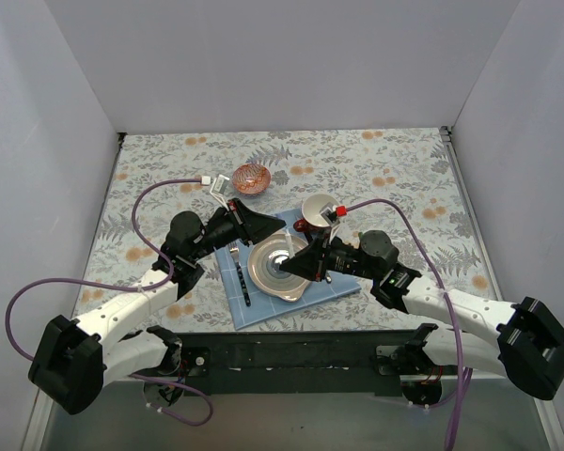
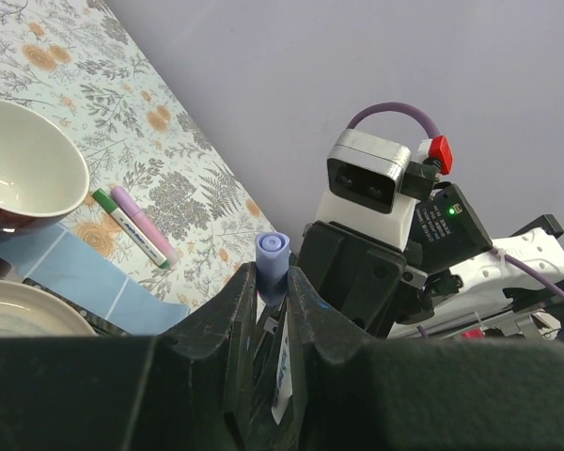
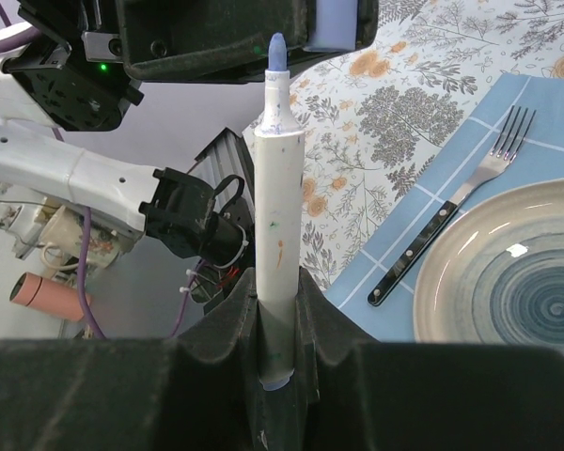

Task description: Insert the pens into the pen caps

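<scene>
My left gripper (image 2: pixel 272 282) is shut on a short purple pen cap (image 2: pixel 272 266), its open end pointing away from the wrist. My right gripper (image 3: pixel 280 310) is shut on a white pen (image 3: pixel 280 225) with a purple tip, held upright in its view. In the right wrist view the cap (image 3: pixel 336 23) sits just right of the pen tip, apart from it. In the top view both grippers, left (image 1: pixel 280 228) and right (image 1: pixel 296 260), meet above the plate. A green-ended pen (image 2: pixel 122 219) and a pink pen (image 2: pixel 147 225) lie capped side by side on the floral cloth.
A blue mat (image 1: pixel 254 305) holds a striped plate (image 1: pixel 280 268) and a dark-handled fork (image 1: pixel 242 277), which also shows in the right wrist view (image 3: pixel 451 211). A white and red cup (image 1: pixel 318 209) and a copper bowl (image 1: pixel 251 178) stand behind. White walls enclose the table.
</scene>
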